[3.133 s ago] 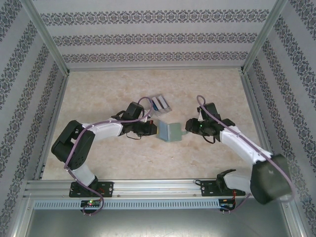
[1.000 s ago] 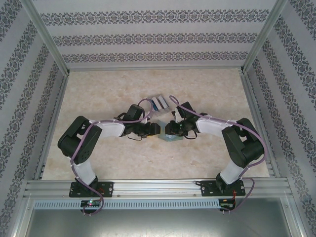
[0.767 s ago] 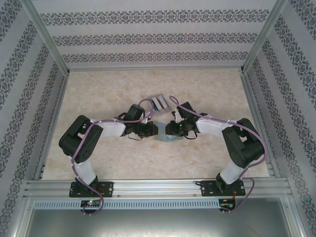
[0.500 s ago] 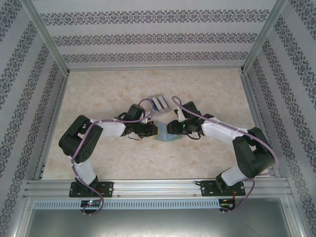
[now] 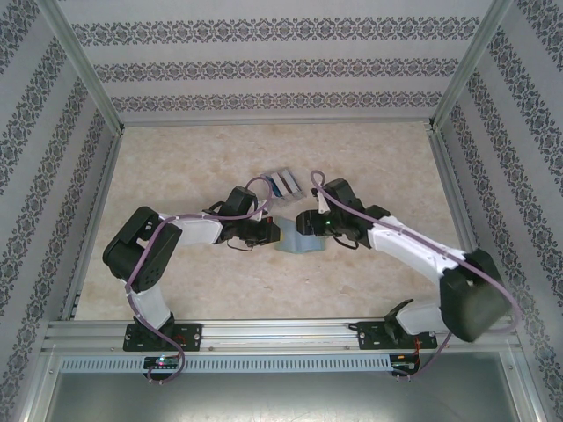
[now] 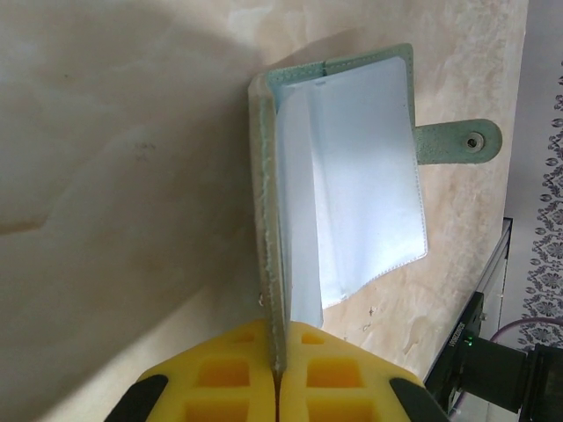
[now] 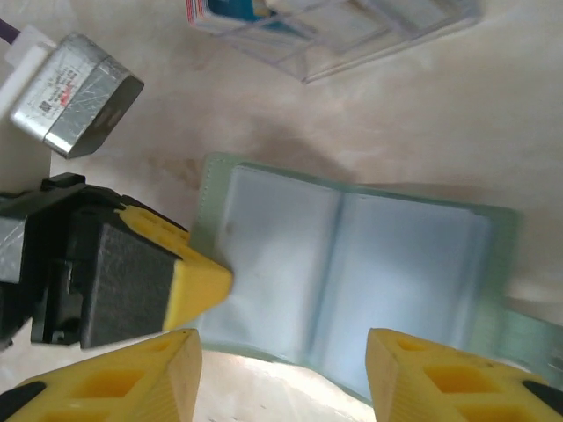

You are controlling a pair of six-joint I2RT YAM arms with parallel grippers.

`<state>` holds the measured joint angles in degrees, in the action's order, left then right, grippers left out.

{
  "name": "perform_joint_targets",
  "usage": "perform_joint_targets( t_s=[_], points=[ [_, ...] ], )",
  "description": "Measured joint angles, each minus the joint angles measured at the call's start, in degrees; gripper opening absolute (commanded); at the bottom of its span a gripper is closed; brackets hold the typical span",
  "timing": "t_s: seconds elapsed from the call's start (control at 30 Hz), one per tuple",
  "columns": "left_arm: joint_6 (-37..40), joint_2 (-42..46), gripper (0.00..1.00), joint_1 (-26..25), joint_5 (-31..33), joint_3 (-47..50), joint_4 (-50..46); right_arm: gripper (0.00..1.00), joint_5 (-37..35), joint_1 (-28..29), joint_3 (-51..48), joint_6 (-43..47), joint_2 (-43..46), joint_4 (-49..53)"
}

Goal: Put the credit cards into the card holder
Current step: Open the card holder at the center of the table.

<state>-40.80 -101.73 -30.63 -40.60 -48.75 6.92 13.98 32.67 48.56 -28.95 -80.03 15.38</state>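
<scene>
The card holder (image 7: pixel 352 264) lies open on the table, its clear sleeves facing up and its snap tab (image 6: pixel 457 142) sticking out at one side. My left gripper (image 6: pixel 277 338) is shut on the edge of the holder's left cover, holding that cover up on edge. From above, the left gripper (image 5: pixel 276 232) sits at the left of the holder (image 5: pixel 295 245). My right gripper (image 7: pixel 283 356) hovers open just over the holder, touching nothing; from above this right gripper (image 5: pixel 308 221) is over the holder's middle. The credit cards (image 7: pixel 230 10) stand in a clear tray (image 7: pixel 387 26).
The clear tray (image 5: pixel 283 183) with the cards stands just beyond the holder, close to both wrists. The left wrist's metal camera block (image 7: pixel 75 92) is near the tray. Bare marbled table (image 5: pixel 193 158) spreads on all sides, ringed by aluminium rails.
My left gripper has shut on the holder's left cover. My right gripper has opened wider, its elbow swinging out to the right. The holder now lies spread open.
</scene>
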Motion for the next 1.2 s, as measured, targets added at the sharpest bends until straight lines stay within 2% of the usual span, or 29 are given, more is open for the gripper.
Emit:
perform_joint_targets(
  t_s=[0.07, 0.17, 0.4, 0.53, 0.73, 0.87, 1.2],
  points=[
    [0.04, 0.00, 0.18, 0.00, -0.31, -0.02, 0.02, 0.58, 2.84, 0.13, 0.63, -1.40, -5.01, -1.75],
    [-0.04, 0.00, 0.18, 0.02, -1.03, 0.13, 0.42, 0.61, 5.51, 0.13, 1.25, -2.49, -10.91, -2.67],
    [-0.96, 2.93, 0.17, 1.68, -2.49, 3.30, 3.02, 0.64, 11.04, 0.11, 2.19, -2.78, -16.50, -4.52],
    [-1.53, 3.96, 0.18, 2.45, -3.52, 4.33, 4.52, 0.65, 15.04, -0.52, 2.23, -3.43, -18.08, -7.58],
    [-2.40, 4.44, 0.11, 3.02, -5.64, 5.92, 7.43, 0.65, 20.46, -2.03, 0.81, -5.75, -18.78, -12.74],
    [-3.45, 4.44, 0.12, 3.72, -6.97, 6.75, 9.62, 0.67, 21.84, -2.54, 0.09, -6.82, -18.78, -14.40],
    [-1.11, 3.91, 0.10, 4.17, -11.17, 6.75, 9.64, 0.71, 28.09, -5.95, -3.96, -16.04, -18.91, -26.27]
  ],
)
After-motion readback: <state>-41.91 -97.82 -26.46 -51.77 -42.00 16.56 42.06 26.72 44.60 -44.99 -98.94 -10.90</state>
